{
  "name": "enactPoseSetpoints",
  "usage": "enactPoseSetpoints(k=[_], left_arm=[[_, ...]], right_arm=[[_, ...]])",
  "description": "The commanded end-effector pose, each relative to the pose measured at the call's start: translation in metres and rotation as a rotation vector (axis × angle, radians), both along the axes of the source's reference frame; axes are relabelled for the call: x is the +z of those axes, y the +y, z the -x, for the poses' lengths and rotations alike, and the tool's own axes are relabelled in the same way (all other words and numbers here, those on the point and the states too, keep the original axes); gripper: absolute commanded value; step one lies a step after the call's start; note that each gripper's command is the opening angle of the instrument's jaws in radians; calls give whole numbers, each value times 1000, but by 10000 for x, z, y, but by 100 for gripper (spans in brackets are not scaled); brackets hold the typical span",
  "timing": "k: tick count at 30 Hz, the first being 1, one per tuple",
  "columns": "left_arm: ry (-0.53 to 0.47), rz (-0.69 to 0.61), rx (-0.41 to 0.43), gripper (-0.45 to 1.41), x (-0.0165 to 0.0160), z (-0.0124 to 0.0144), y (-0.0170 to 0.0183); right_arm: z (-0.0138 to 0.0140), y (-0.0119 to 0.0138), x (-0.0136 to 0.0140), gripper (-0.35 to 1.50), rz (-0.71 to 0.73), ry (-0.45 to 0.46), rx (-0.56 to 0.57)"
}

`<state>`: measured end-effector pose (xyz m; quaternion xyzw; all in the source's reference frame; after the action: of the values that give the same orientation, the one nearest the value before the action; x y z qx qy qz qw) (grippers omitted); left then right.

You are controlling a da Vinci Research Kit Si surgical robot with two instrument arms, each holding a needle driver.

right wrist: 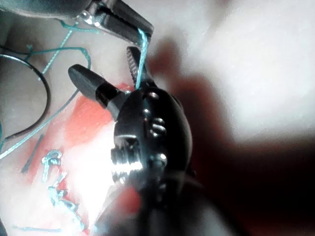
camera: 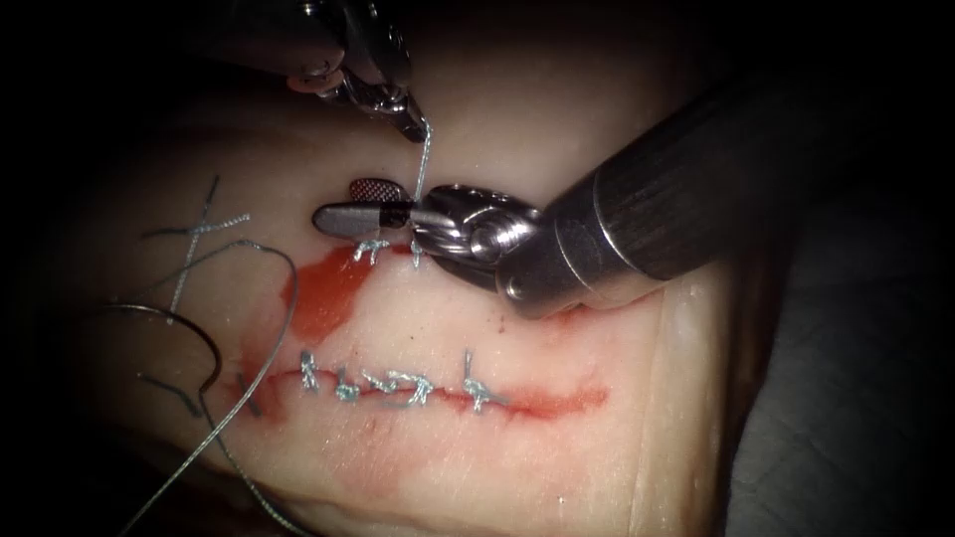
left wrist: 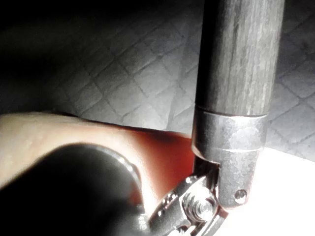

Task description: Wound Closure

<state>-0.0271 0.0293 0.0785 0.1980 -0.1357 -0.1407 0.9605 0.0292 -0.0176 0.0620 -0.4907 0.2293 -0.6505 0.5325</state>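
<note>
My left tool (camera: 408, 124) comes from the far edge of the tissue (camera: 597, 119) and its jaws are clenched on the thread (camera: 423, 164), which stands up straight from a new knot (camera: 373, 249). This knot sits near the far side of the tissue, beside the pool of red fluid (camera: 323, 293). My right tool (camera: 363, 204) comes from the right edge, and its two jaws are spread apart, one on each side of this standing thread, just above the knot, grasping nothing. The curved needle (camera: 164, 328) lies free on the tissue near the left edge, not in any tool and, as far as I can see, not in the tissue; a long thread runs beside it toward the near edge. The cut (camera: 438, 393) crosses the tissue nearer to the near edge. It carries already a row of knotted stitches (camera: 388, 386) along its middle, while its right end still looks red and without a stitch. Some cut ends of thread (camera: 204, 224) lie near the left edge. I judge the closing is well advanced but not finished.
</note>
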Motion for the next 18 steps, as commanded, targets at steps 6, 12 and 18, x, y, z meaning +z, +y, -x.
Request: enactPoseSetpoints(k=[6,12,18], left_arm=[[0,3,-1,-45,5,4,4],[3,5,0,-45,5,4,3],[2,5,0,-45,5,4,3]], right_arm=[[-9,3,1,52,-33,12,18],[-6,3,1,-3,-64,23,29],[-4,1,3,-35,-71,28,33]])
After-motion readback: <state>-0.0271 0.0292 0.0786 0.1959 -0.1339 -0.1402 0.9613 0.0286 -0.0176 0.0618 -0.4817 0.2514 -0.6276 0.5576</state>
